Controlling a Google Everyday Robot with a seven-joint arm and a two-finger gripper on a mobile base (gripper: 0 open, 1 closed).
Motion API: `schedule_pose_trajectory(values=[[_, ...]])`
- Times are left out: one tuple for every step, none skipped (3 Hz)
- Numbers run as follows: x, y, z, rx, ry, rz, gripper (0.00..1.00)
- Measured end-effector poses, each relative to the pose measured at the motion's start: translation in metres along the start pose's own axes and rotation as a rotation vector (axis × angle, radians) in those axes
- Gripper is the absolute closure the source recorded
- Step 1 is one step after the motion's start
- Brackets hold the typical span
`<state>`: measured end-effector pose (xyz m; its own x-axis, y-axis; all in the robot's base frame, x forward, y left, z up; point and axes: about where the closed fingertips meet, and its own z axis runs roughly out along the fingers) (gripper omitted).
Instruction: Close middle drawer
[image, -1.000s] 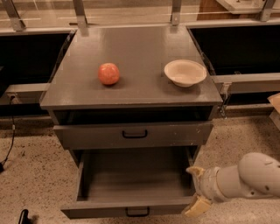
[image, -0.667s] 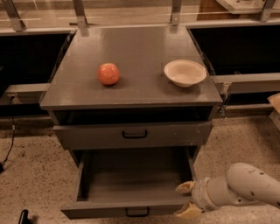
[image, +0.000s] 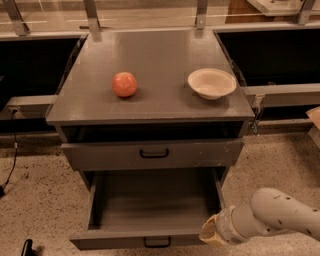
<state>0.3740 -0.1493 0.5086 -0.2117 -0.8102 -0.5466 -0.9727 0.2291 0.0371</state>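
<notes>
The middle drawer (image: 150, 207) is pulled far out of the grey cabinet, its long plain grey box empty. Its low front panel with a small black loop handle (image: 157, 243) lies at the bottom of the view. My gripper (image: 212, 233) is at the drawer's front right corner, at the level of the front panel, touching it or very near it. The white arm (image: 272, 215) reaches in from the lower right.
Above it, a taller scuffed drawer front (image: 152, 154) stands slightly out. On the cabinet top (image: 150, 55) lie a red apple (image: 124, 84) and a white bowl (image: 211, 83). Speckled floor lies all around, with a black cable (image: 10, 167) at the left.
My gripper has moved down and to the left, from beside the drawer's right wall to its front right corner. The drawer has not visibly moved.
</notes>
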Motion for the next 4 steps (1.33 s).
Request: schedule_pose_trajectory(values=[[0.030,0.016,0.037,-0.035,0.123,0.017,1.00],[0.061,0.033,0.076,-0.033,0.187,0.016,1.00],[0.073,0.035,0.106,0.006,0.157,0.031,1.00],[0.075,0.037,0.133,0.018,0.064,0.043,0.85]])
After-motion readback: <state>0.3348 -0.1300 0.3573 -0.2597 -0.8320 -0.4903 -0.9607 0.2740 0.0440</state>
